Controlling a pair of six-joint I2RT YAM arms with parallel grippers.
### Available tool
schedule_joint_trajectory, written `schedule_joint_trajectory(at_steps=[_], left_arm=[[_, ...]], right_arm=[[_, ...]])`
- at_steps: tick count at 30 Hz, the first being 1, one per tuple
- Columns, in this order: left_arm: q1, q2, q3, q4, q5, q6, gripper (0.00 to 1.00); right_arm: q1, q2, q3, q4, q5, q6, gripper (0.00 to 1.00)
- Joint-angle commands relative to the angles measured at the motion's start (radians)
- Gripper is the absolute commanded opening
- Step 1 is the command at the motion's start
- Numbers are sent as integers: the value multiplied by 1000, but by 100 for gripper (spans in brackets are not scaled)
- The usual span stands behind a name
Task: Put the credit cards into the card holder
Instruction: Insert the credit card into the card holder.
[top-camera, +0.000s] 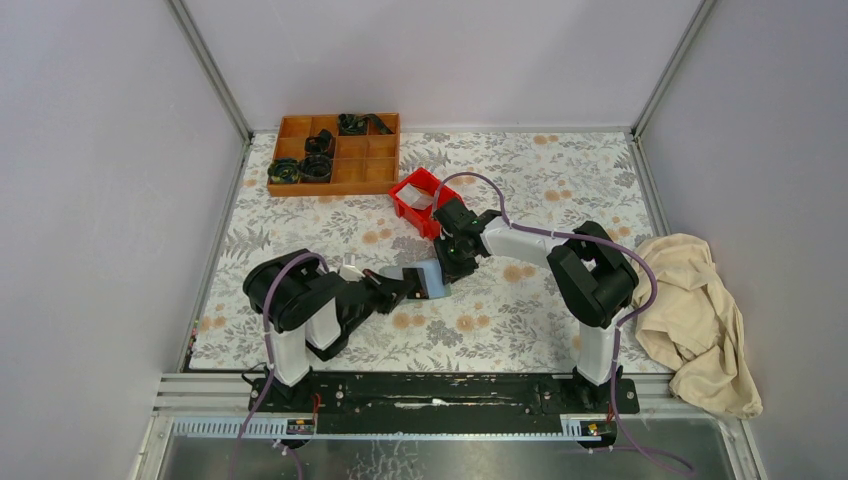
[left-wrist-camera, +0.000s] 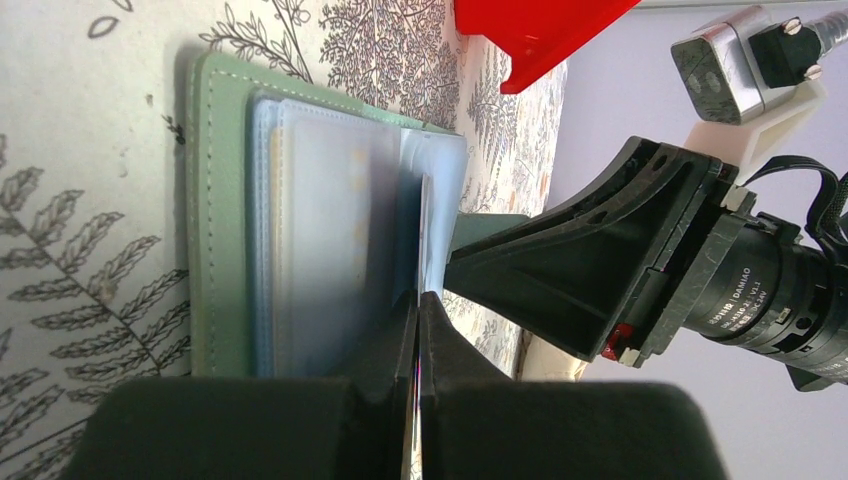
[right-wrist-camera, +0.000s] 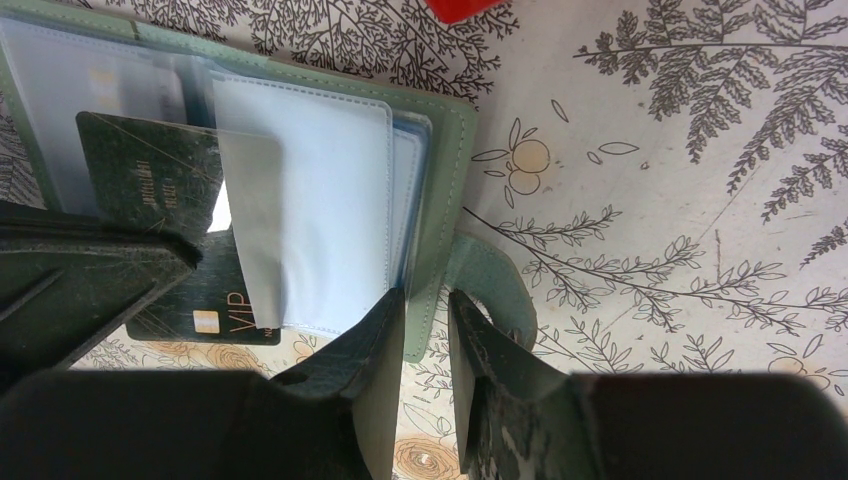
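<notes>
- Wooden tray (top-camera: 350, 172): back left of the floral worktop (top-camera: 540, 170). Black parts sit in several compartments.
- Left tool (left-wrist-camera: 418, 300): fingers pressed together on the near end of the dark card. From its own wrist view the card shows edge-on, a thin sliver between them.
- Dark card (right-wrist-camera: 150, 175): dark grey-green with gold "VIP" lettering. Its far end lies under a clear sleeve of the card holder, and its near end sticks out over the worktop.
- Card holder (left-wrist-camera: 215, 200): sage-green, lying open and flat mid-worktop, between the two tools. Its clear sleeves are fanned up. A pale card shows faintly through one sleeve, details too blurred to read.
- Red bin (top-camera: 412, 188): just behind the card holder, not touching it. Something pale is inside; can't tell what.
- Right tool (right-wrist-camera: 426, 298): fingers partly closed, one on each side of the holder's green cover edge, next to the strap tab. The edge sits loosely in the gap between them, not clamped.
- Beige cloth (top-camera: 695, 310): crumpled at the far right edge, well apart from the rest.
</notes>
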Motion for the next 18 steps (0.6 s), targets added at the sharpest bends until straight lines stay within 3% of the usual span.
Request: schedule_joint_trajectory(at_steps=[1,18], left_arm=[[11,21,23,45,13,14,0],[27,69,62,48,18,25,0]], right_arm=[[-2,46,-10,-44,-4,-17,31],[-3,55,-12,-41,-13,-13,31]])
